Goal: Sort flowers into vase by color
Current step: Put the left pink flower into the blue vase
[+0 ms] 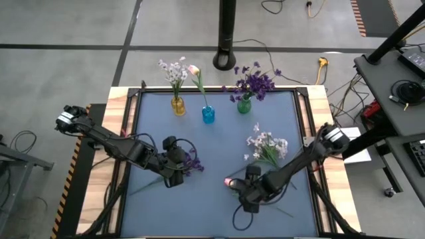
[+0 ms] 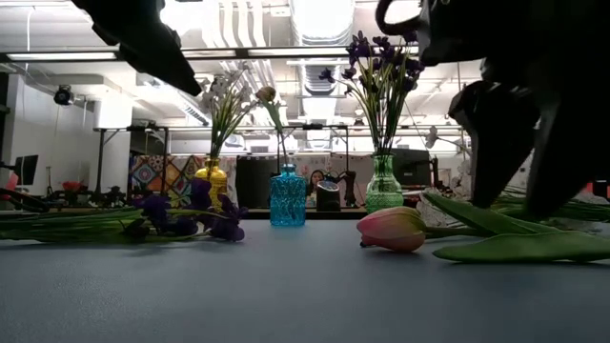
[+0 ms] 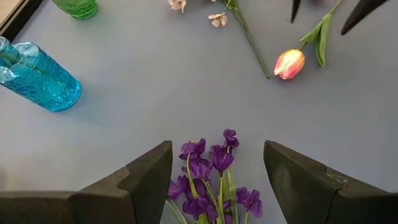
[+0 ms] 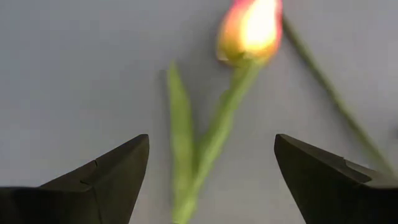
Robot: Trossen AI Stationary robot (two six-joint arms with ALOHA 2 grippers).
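Plainly, the left gripper [image 3: 217, 180] is hanging partly open, empty, over the purple blooms [image 3: 211, 177] lying on the table [image 1: 219, 146]; the right gripper [image 4: 211, 180] is gaping wide, empty, above the pink tulip [image 4: 249, 31].

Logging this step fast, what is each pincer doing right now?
Left pincer: open, empty, hovering well above the lying dark purple flowers.
Right pincer: open, empty, straddling the lying pink tulip stem.

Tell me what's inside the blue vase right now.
The blue vase holds one pink tulip, its stem rising from the neck. The part of the stem inside the textured glass can't be made out, nor whether there is water.
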